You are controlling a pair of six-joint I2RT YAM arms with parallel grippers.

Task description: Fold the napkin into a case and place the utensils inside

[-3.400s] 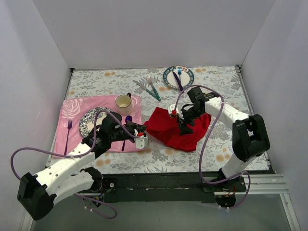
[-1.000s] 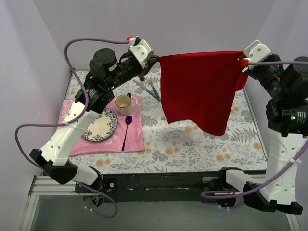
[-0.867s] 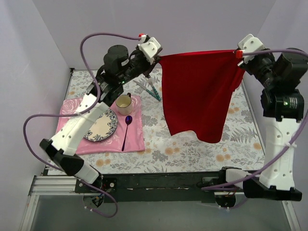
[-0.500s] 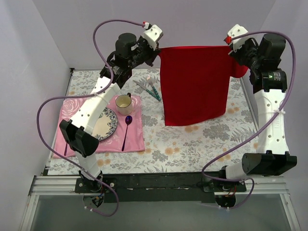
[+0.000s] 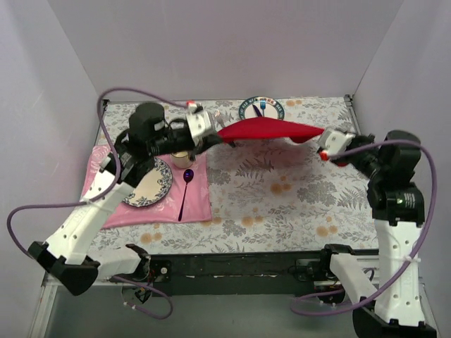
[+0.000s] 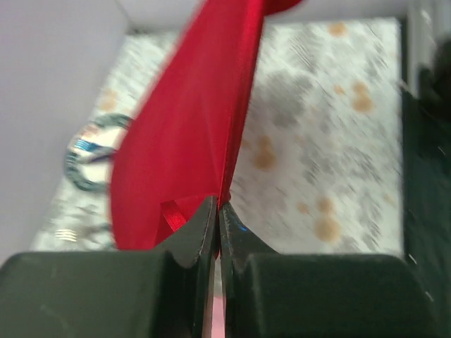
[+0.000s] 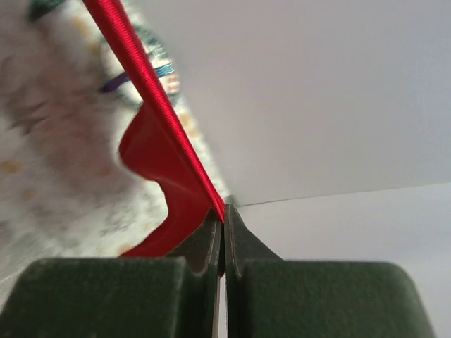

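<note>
Aloft, soft red napkin (image 5: pixel 264 129) stretched taut; left claw (image 6: pixel 217 210), right claw (image 7: pixel 223 215) clamped on corners.

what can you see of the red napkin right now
The napkin is plain bright red soft cloth with a stitched hem and a small loop sewn near one corner. It is stretched between the left tool and the right tool, each shut on one end. It forms a high, slightly sagging band over the far side of the flowered table, just in front of the plate there. It does not touch the table.
</note>
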